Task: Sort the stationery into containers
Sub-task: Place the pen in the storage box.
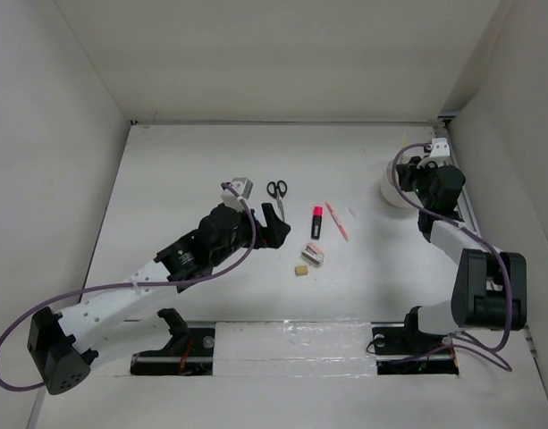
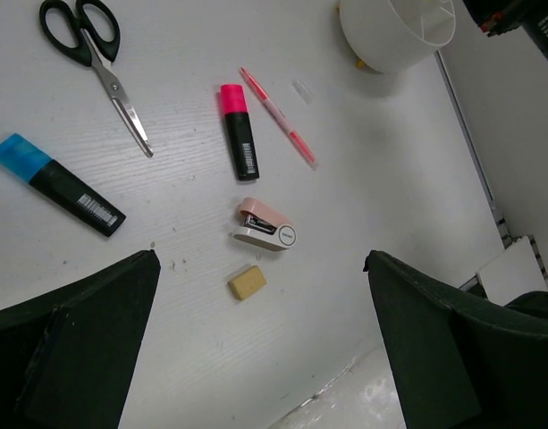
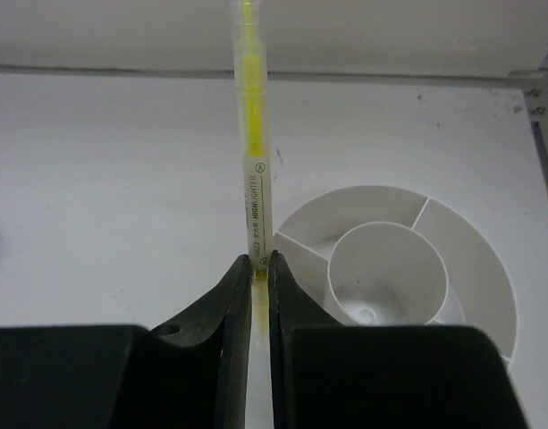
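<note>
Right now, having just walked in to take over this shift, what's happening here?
The right tool is shut on a yellow pen near the cup, not yet in it. The left tool hangs open above the table, holding nothing. Scissors, a blue highlighter, a pink highlighter, a pencil, an eraser and a stapler lie unsorted.

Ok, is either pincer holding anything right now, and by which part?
The right pincer is shut on the yellow highlighter, gripping it near one end. The left pincer is open, holding nothing.
</note>
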Controlling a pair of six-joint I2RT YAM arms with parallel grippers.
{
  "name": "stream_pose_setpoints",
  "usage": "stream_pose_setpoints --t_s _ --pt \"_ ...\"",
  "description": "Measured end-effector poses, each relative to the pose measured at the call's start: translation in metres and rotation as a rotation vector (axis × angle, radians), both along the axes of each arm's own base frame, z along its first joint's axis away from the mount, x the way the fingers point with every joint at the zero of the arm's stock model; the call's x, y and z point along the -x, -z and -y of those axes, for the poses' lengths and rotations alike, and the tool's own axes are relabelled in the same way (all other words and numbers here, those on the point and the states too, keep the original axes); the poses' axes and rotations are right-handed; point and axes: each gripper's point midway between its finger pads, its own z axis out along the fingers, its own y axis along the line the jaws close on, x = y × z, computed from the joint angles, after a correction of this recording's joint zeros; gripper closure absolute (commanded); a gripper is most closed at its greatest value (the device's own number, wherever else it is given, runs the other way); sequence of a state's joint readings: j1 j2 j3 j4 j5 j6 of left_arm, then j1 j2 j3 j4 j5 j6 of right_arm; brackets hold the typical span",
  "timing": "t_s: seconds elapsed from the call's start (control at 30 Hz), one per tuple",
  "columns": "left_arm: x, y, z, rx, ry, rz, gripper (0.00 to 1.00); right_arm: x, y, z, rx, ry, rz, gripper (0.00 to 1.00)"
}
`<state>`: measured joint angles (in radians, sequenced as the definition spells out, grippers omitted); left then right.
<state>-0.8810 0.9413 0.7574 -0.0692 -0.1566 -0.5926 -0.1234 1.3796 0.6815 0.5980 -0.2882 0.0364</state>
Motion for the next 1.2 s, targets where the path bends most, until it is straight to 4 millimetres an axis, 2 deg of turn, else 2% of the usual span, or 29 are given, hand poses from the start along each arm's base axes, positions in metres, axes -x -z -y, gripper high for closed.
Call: stream_pose_setpoints --t_s 0.17,0.47,0.73,1.0,1.07,1.2 --pt "0.002 -0.004 0.002 0.020 0.015 0.009 0.00 -0.002 0.024 0.001 -0.006 -0.017 -0.062 1.00" --pt "0.006 -0.004 0.007 0.032 0.048 0.003 0.00 -0.014 0.017 0.006 0.009 -0.010 -0.072 1.00" --pt "0.010 -0.007 0.012 0.053 0.083 0.004 0.00 -0.015 0.038 0.010 0.017 0.008 -0.139 1.00" --pt "0.011 -0.012 0.016 0.072 0.099 0.013 0.00 -0.017 0.051 0.017 0.036 0.041 -0.189 1.00" --pt "0.011 -0.013 0.017 0.075 0.102 0.015 0.00 -0.016 0.053 0.019 0.040 0.048 -0.199 0.96" --pt "0.012 -0.013 0.018 0.076 0.110 0.016 0.00 -0.014 0.056 0.020 0.041 0.055 -0.216 0.81"
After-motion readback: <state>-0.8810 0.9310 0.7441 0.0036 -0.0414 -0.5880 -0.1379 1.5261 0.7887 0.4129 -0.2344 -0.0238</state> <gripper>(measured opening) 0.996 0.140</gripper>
